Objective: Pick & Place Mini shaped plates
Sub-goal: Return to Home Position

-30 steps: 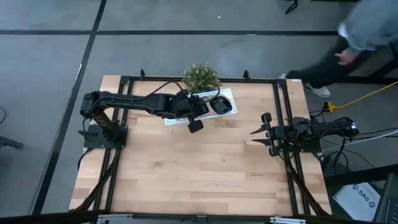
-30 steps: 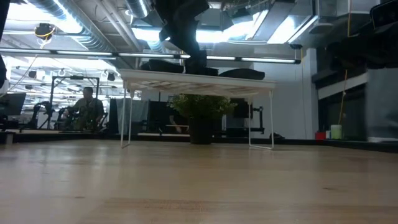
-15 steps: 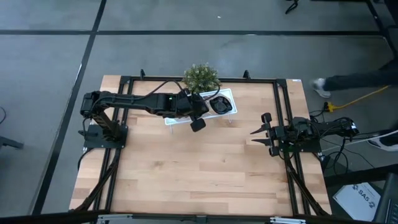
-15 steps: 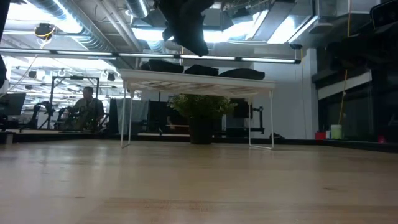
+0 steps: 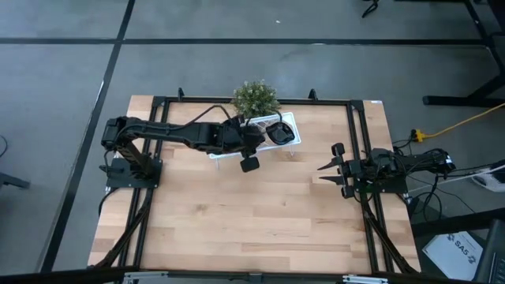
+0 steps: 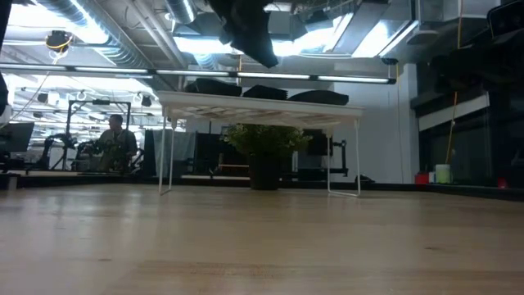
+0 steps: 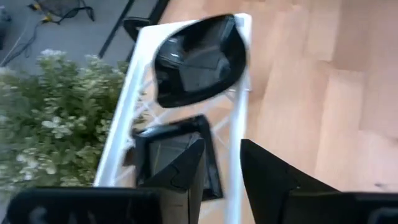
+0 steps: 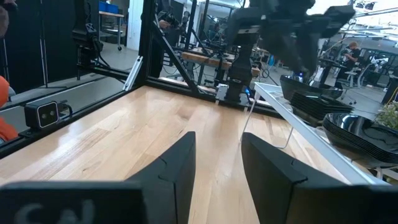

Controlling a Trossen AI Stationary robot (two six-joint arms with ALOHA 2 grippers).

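Beside and above the white lattice-patterned rectangular rack (image 6: 246,111) of stacked glossy black mini shaped plates (image 7: 199,59), left gripper (image 5: 248,162) hangs empty, fingers slightly parted; stacking appears done, next retract home; right gripper (image 8: 217,143) waits well apart, parted, empty

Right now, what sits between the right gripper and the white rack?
Nothing stands there: the high view shows only bare wooden table between the right gripper and the white rack.

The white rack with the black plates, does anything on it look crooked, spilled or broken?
Nothing stands out. The black plates sit in tidy stacks on the white rack, which stands level. The left hand hangs open above it; the right hand waits aside.
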